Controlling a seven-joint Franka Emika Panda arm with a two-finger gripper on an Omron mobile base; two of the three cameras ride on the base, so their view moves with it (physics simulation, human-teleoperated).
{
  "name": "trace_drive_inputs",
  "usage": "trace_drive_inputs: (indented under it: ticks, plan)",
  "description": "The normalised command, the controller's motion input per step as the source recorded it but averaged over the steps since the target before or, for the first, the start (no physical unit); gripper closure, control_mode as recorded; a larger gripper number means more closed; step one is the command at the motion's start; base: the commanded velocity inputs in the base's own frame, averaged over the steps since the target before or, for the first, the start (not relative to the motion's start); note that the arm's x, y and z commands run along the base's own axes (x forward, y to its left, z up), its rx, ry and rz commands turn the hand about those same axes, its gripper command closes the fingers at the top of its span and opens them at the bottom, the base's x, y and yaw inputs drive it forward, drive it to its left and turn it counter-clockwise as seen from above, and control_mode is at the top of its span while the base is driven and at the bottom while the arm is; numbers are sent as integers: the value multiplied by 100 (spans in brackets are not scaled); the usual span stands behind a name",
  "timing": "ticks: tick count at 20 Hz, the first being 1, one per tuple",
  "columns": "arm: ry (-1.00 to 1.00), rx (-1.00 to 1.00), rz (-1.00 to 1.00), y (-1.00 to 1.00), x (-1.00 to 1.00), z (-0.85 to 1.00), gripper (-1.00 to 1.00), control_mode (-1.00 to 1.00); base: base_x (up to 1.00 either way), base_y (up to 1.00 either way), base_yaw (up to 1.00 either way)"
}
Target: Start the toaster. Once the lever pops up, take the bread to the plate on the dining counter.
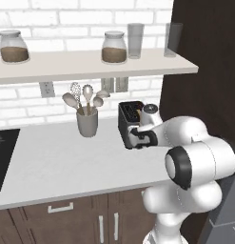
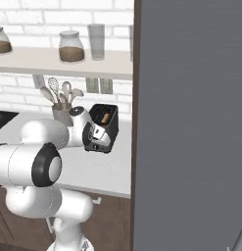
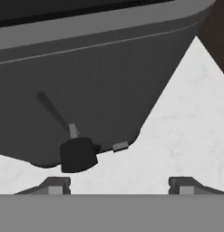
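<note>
The dark toaster (image 1: 129,116) (image 2: 106,123) stands on the light worktop near its right end. A golden slice of bread (image 2: 106,117) sits down in a top slot. My gripper (image 1: 133,139) (image 2: 95,139) is low against the toaster's narrow front end. In the hand view that end face (image 3: 95,77) is very close. The dark lever knob (image 3: 77,154) sits at the bottom of its slanted slot. My gripper (image 3: 120,186) is open, its fingertips (image 3: 56,186) spread wide below the knob with nothing between them. The plate and the dining counter are out of view.
A grey utensil holder (image 1: 87,122) (image 2: 60,113) stands left of the toaster. Above runs a shelf (image 1: 90,66) with jars and glasses. A black cooktop (image 1: 2,157) lies at far left. A tall dark panel (image 1: 204,71) (image 2: 191,122) rises right of the toaster.
</note>
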Motion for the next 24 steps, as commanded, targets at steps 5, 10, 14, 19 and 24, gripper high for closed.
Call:
trace_drive_inputs:
  ticks: [5,10,14,19,24]
  plan:
    - [0,3,-3,0,-2,32,-100,-100,0,0,0]
    - [-2,0,0,0,-31,99,-100,-100,0,0,0]
    - [0,-2,0,10,-26,99,-100,-100,0,0,0]
    - [-11,-1,0,2,-11,55,-100,-100,0,0,0]
    - [-17,0,1,0,0,19,-100,-100,0,0,0]
